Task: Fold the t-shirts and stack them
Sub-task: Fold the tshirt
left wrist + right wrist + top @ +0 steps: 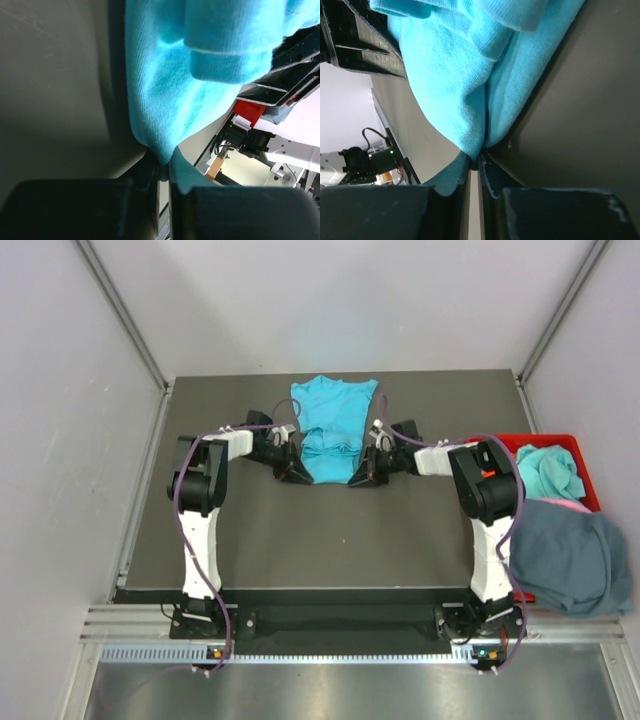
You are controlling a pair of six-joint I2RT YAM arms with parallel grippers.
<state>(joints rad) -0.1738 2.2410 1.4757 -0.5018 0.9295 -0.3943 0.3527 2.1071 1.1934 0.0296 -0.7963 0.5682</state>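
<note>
Overhead, both of my arms reach forward over the dark surface [340, 540]. The turquoise t-shirt [333, 415] lies between my two grippers and spreads beyond them toward the far edge.

Left gripper [164, 170]: fingers pressed nearly together, pinching a fold of the shirt's near left edge. In the left wrist view the cloth narrows to a point where it enters the slit between them, then widens beyond into bunched layers.

Right gripper [476, 162]: likewise pinched on the shirt's near right edge, with the cloth tapering into the thin gap between its fingers.

Level with the grippers, the shirt is gathered and wrinkled; the part farther from them lies flatter on the surface.

Well to the right of my right gripper, a red bin [560, 443] stands at the surface's edge with a pale teal cloth [548, 470] in it. Closer to my right arm's base, a slate blue-grey t-shirt [570, 555] lies heaped, draped over the bin's near end.
</note>
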